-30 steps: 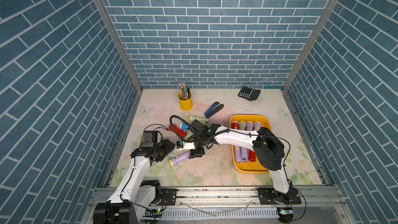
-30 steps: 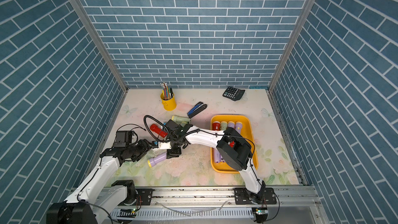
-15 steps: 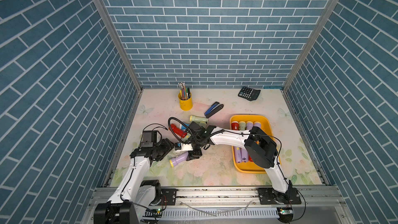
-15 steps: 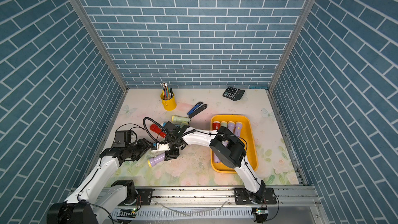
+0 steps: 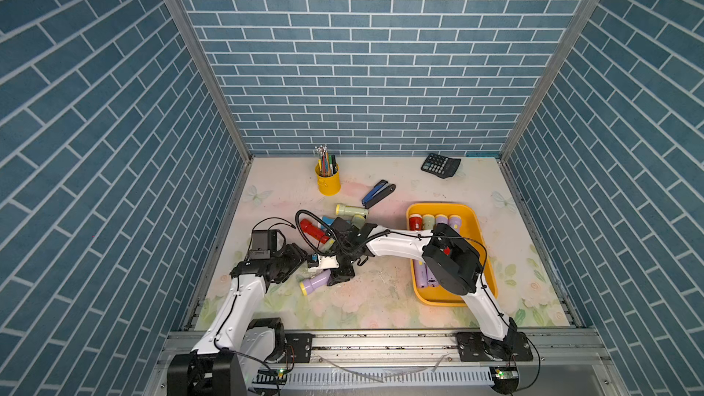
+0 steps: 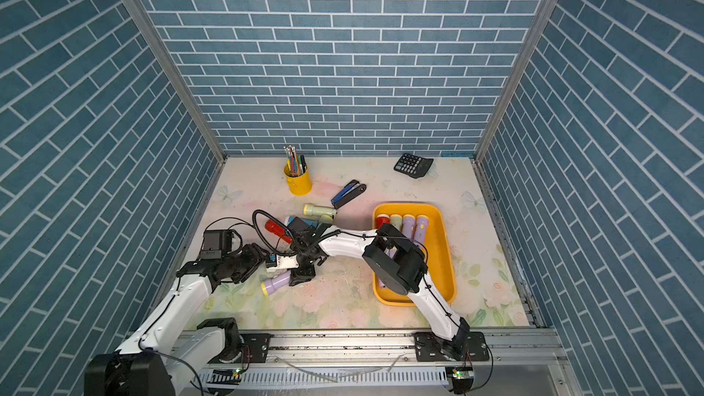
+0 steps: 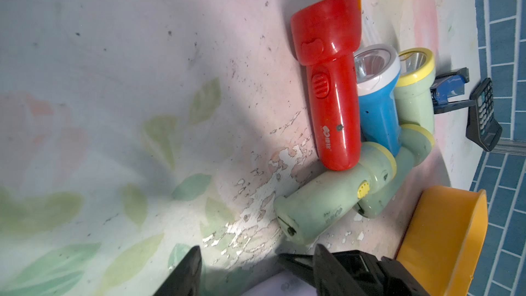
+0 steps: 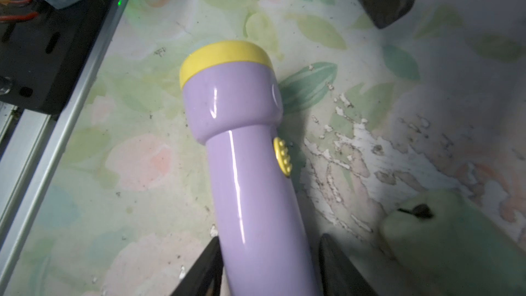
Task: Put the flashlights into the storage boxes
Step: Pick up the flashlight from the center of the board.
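A lilac flashlight (image 5: 315, 283) (image 8: 242, 138) with a yellow head lies on the mat near the front left. My right gripper (image 5: 341, 273) (image 8: 270, 240) straddles its handle, open; one finger touches it and the other stands a small gap off. My left gripper (image 5: 303, 257) (image 7: 257, 247) sits just beside it, open and empty. Behind them lie a red flashlight (image 7: 330, 95), a blue one (image 7: 378, 109) and pale green ones (image 7: 327, 206) in a loose pile. The yellow storage box (image 5: 442, 207) at right holds several flashlights (image 5: 428, 220), partly hidden by my right arm.
A yellow pen cup (image 5: 327, 180), a blue-and-black stapler (image 5: 378, 193) and a black calculator (image 5: 440, 164) stand toward the back. The metal front rail (image 8: 42, 149) runs close to the lilac flashlight's head.
My right arm's elbow has swung a little to the left while its gripper stays over the lilac flashlight. The left arm has not moved.
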Controlling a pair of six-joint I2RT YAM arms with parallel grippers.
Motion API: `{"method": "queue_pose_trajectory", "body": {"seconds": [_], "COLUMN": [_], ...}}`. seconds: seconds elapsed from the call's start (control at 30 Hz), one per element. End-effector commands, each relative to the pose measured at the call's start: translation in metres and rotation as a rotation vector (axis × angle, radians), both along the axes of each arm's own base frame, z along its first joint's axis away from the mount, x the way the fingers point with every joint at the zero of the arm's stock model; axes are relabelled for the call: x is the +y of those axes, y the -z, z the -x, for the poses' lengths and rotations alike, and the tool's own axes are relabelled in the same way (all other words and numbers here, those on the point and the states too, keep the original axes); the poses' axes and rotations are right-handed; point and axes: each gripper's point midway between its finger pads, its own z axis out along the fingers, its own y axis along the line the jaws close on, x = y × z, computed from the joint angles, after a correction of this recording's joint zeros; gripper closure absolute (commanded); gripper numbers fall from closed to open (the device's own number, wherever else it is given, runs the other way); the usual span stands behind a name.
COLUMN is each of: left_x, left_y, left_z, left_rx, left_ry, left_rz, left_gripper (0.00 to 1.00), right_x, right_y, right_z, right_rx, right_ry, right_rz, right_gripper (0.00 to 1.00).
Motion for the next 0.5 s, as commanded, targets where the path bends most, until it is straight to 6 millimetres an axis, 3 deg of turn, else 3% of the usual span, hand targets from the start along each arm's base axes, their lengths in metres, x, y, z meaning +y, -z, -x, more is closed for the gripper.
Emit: {"method": "queue_pose_trajectory", "body": {"seconds": [0.0, 0.3, 0.33, 0.47], "left_x": [-0.001, -0.001, -0.001, -0.001], "left_y": [0.001, -0.003, -0.004, -0.01], "left_z": [0.001, 0.001, 0.001, 0.001], "left_rx": [0.005, -0.002, -0.006, -0.025], "left_ry": [0.01, 0.021, 0.024, 0.037], "left_rz": [0.001, -0.004, -0.008, -0.014], "left_gripper": [0.37, 0.37, 0.37, 0.38], "right_x": [0.01, 0.0, -0.001, -0.007], "right_y": [-0.001, -0.013, -0.028, -0.043], "right_z": [0.003, 0.002, 0.001, 0.003], "right_rx": [-0.015, -0.058, -0.067, -0.048], "right_ry": [-0.043, -0.029, -0.016, 0.061], "right_rz": [-0.026, -0.031, -0.058, -0.095], "right_gripper": [0.5, 0.66, 0.67, 0.69]}}
